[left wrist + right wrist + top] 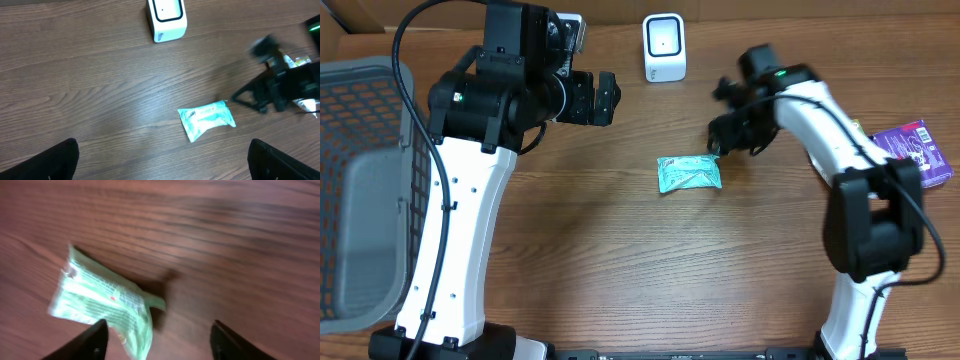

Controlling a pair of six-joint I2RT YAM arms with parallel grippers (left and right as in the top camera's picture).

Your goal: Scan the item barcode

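Note:
The item, a small teal and white packet (689, 173), lies flat on the wooden table; it also shows in the left wrist view as the packet (207, 119) and, blurred, in the right wrist view as the packet (102, 304). A white barcode scanner (664, 47) stands at the back centre, seen again as the scanner (167, 18). My right gripper (717, 143) hovers just right of and above the packet, open, with nothing between its fingers (95, 341). My left gripper (605, 98) is high at the back left, wide open and empty.
A grey mesh basket (360, 190) stands at the left edge. A purple package (917, 152) lies at the right edge, behind the right arm.

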